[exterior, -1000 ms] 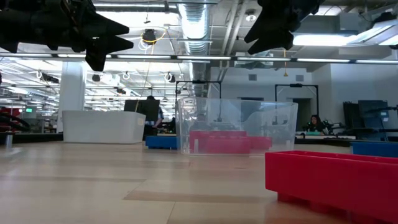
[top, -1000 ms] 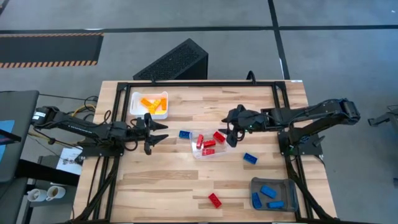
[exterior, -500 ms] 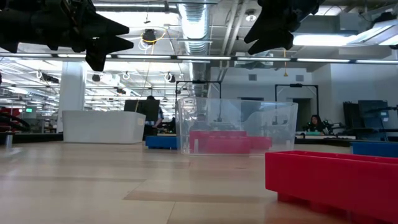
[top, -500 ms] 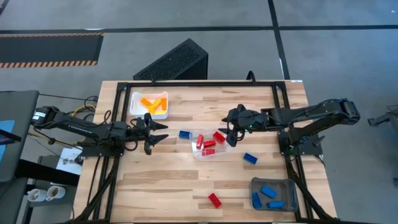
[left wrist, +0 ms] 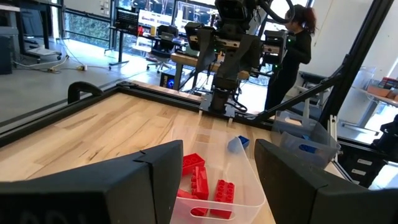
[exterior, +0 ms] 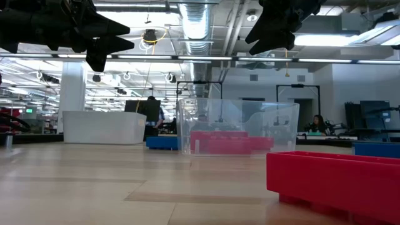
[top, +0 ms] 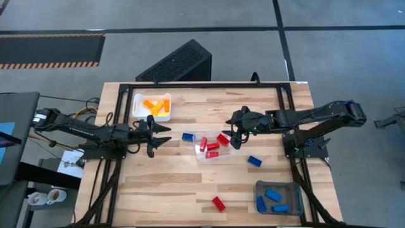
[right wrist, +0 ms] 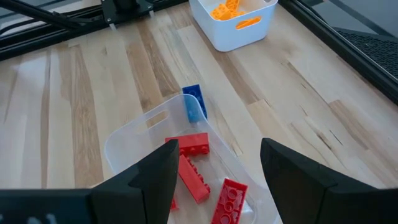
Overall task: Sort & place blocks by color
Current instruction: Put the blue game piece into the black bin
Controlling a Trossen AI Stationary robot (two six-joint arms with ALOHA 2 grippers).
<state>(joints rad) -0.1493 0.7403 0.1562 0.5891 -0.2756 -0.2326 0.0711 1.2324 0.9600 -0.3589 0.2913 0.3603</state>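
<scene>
Several red blocks (top: 212,145) lie in a clear tub (top: 198,156) at the table's middle. A blue block (top: 188,136) lies on the table left of the tub, another blue block (top: 254,161) to its right, and a red block (top: 218,203) near the front edge. Orange blocks (top: 155,104) fill a white tray (top: 140,116) at the far left. My left gripper (top: 166,137) is open and empty, left of the blue block. My right gripper (top: 234,132) is open and empty above the tub's right end.
A grey tray (top: 280,197) with blue blocks stands at the near right corner. A black metal frame (top: 209,85) runs along the table's far edge and sides. Bare wood lies between the tub and the near edge.
</scene>
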